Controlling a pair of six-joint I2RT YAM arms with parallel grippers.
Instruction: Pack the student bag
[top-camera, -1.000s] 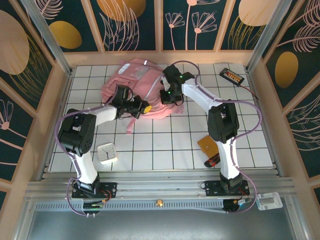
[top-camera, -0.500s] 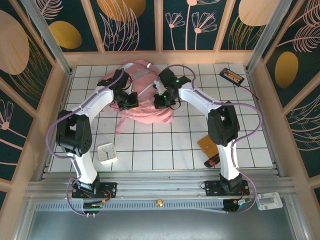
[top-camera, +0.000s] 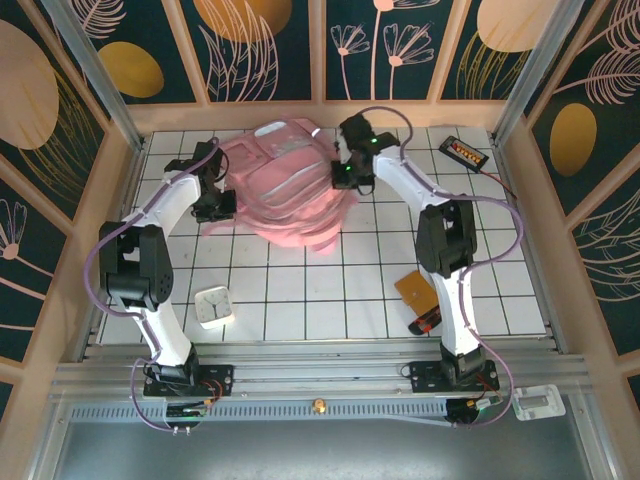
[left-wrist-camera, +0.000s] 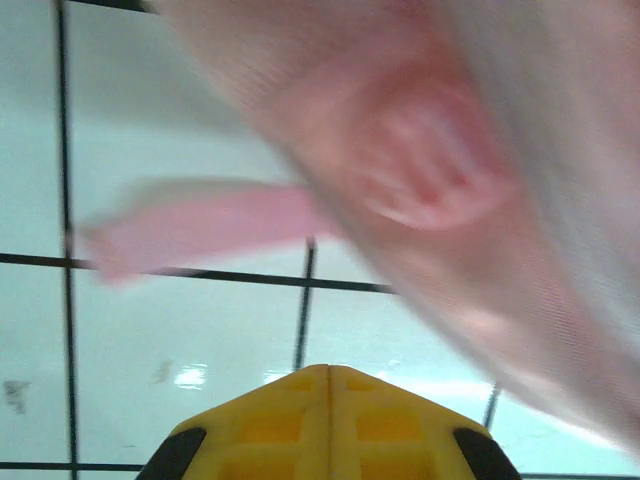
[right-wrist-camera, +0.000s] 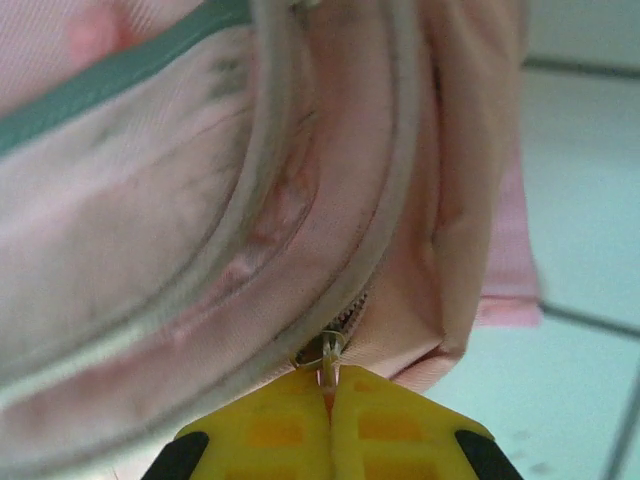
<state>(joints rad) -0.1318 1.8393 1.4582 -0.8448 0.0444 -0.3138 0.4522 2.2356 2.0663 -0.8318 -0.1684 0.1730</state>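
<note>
The student bag (top-camera: 285, 190) sits bulging at the far middle of the tiled table (top-camera: 300, 290), between the two arms. The right gripper (right-wrist-camera: 329, 380) is pressed together, pinching the bag's zip pull (right-wrist-camera: 328, 350). The left gripper (left-wrist-camera: 328, 375), pressed together on nothing, hangs just beside the bag's left edge

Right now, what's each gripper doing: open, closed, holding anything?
Left gripper: jaws closed, nothing visible between them.
Right gripper: jaws closed on the zipper pull of the student bag.

Pink backpack (top-camera: 285, 190) far back on tiled table (top-camera: 330, 280), left gripper (top-camera: 215, 205) beside its left edge, right gripper (top-camera: 345, 176) at its right.
</note>
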